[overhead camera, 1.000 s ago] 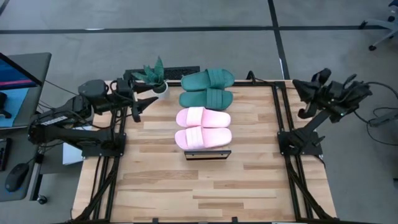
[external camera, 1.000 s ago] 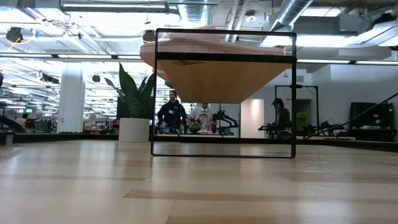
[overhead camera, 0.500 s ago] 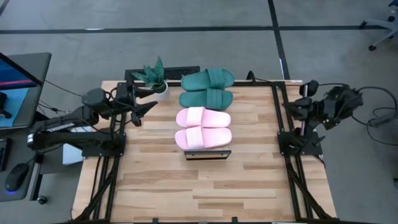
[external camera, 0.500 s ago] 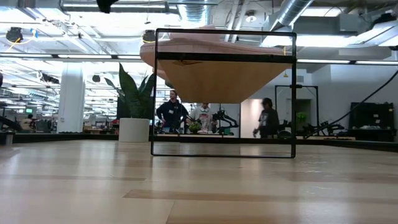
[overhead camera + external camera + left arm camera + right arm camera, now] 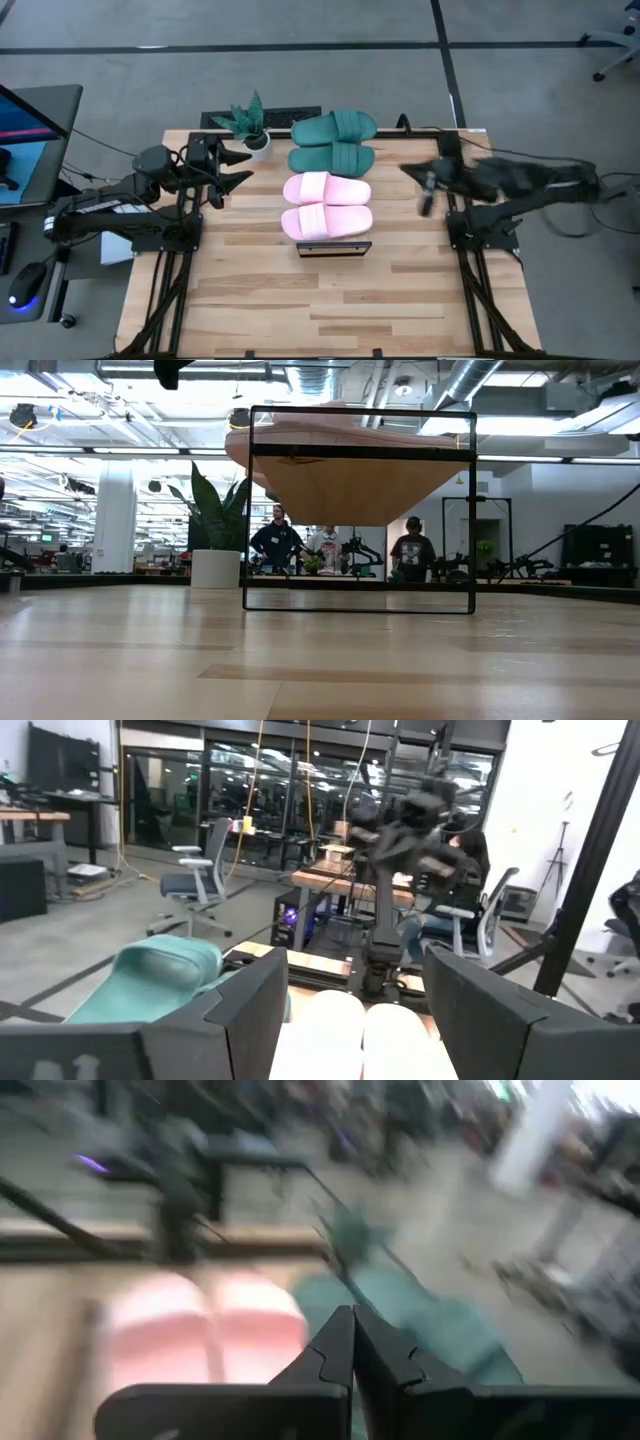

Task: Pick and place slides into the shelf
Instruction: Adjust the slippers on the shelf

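Two pale pink slides (image 5: pixel 327 205) lie side by side, soles down, on the shelf (image 5: pixel 358 480), whose dark frame (image 5: pixel 334 248) shows at their near side. The dark green slides (image 5: pixel 333 143) lie just beyond them toward the far edge. My left gripper (image 5: pixel 240 167) hovers open at the table's left, pointing level at the slides; its wrist view shows the green slide (image 5: pixel 150 978) and the pink slides (image 5: pixel 360 1025) ahead. My right gripper (image 5: pixel 415 182) is blurred, right of the slides and above the table. Its fingers (image 5: pixel 352 1350) are shut and hold nothing.
A small potted plant (image 5: pixel 245 122) stands at the far left, close to my left gripper. The near half of the wooden table (image 5: pixel 330 300) is bare planks. A laptop (image 5: pixel 30 110) sits off the table's left side. People (image 5: pixel 410 552) stand in the room beyond.
My right arm has swung fast from beyond the table's right edge in over the table toward the slides, turning as it came, its fingers shut. My left arm has sunk a little and tipped toward level, staying open. The slides have not moved.
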